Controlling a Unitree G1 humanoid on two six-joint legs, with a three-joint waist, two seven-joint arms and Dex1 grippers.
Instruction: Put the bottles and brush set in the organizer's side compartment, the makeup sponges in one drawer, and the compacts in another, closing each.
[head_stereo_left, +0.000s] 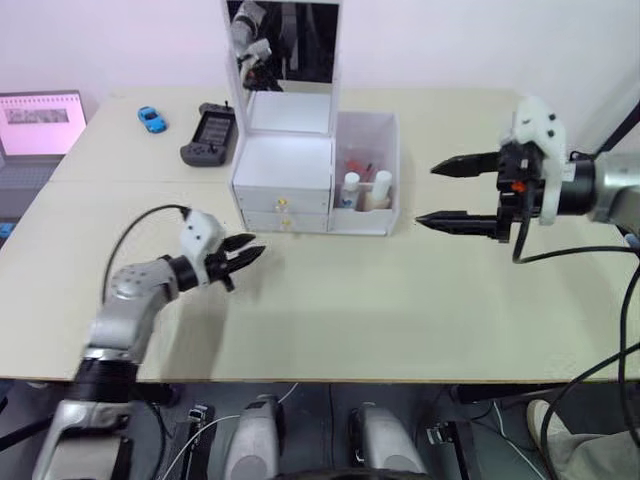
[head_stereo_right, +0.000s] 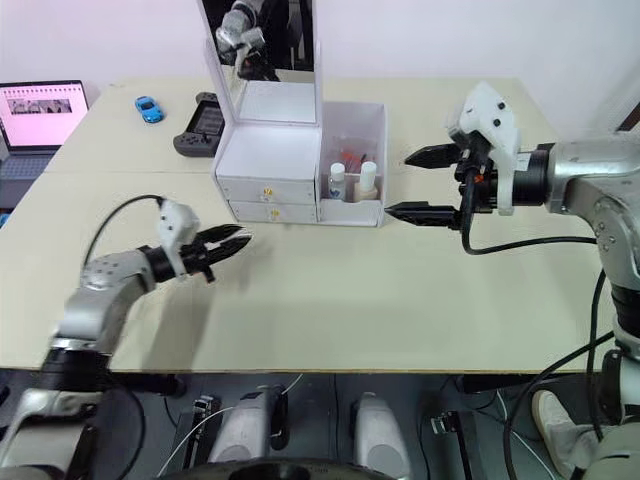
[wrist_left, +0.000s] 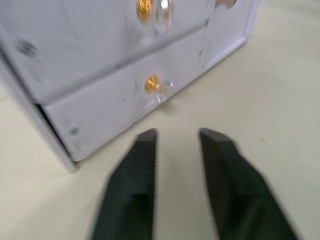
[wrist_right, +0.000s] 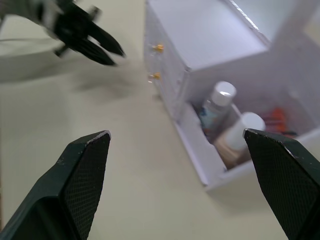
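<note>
Drawers first: the white plastic organizer (head_stereo_left: 283, 170) with the upright mirror is sitting mid-table, and both of its stacked gold-knobbed drawers are looking flush and shut, the lower drawer's gold knob (wrist_left: 152, 84) showing just ahead of the left gripper's tips; that knob is small, hard and likely slick, so I'd judge it the only real handle, wanting a pinch from both sides and a straight pull, since a light plastic box like this may well slide on the table rather than give up its drawer. Beside the drawers the tall open-topped white side compartment (head_stereo_left: 385, 135) is already holding the short clear bottle with the white cap (head_stereo_left: 350, 190) and the taller beige bottle with the white top (head_stereo_left: 380, 190), both upright and close together, with something reddish behind them that is probably the brush packet, though I cannot tell for sure; rigid little bottles, top-heavy and easy to tip, best taken around the body. The left gripper (head_stereo_left: 243, 256) is hovering low just in front of the drawers, fingers slightly parted and holding nothing; the right gripper (head_stereo_left: 455, 192) is hanging beside the side compartment, fingers spread wide and empty. To the left of the organizer a dark handheld game console (head_stereo_left: 209, 133) and a small blue toy car (head_stereo_left: 152, 119) are lying well apart from the action.
</note>
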